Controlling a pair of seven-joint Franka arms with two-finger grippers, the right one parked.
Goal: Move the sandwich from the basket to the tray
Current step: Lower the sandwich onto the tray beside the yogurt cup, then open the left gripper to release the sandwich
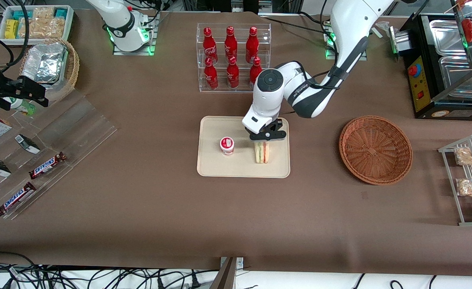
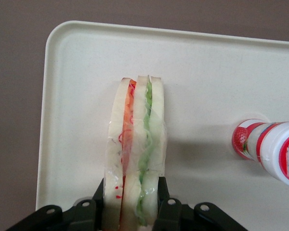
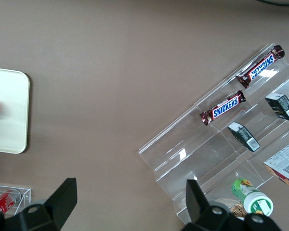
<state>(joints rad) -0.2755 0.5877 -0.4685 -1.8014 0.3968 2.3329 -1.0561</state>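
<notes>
The sandwich (image 1: 262, 153) stands on edge on the beige tray (image 1: 219, 168), at the tray's end toward the working arm. Its white bread with red, orange and green layers fills the left wrist view (image 2: 137, 139), resting on the tray (image 2: 207, 72). My gripper (image 1: 262, 143) is right over it and shut on the sandwich, one black finger (image 2: 163, 192) pressed against each bread face. The reddish-brown wicker basket (image 1: 375, 149) sits beside the tray toward the working arm's end and holds nothing. The tray's corner (image 3: 7, 110) also shows in the right wrist view.
A small red-and-white strawberry bottle (image 1: 227, 145) (image 2: 274, 147) stands on the tray beside the sandwich. A clear rack of red cola bottles (image 1: 231, 56) stands farther from the camera. Acrylic shelves with Snickers bars (image 1: 47, 165) lie toward the parked arm's end. A wire rack (image 1: 470, 180) is past the basket.
</notes>
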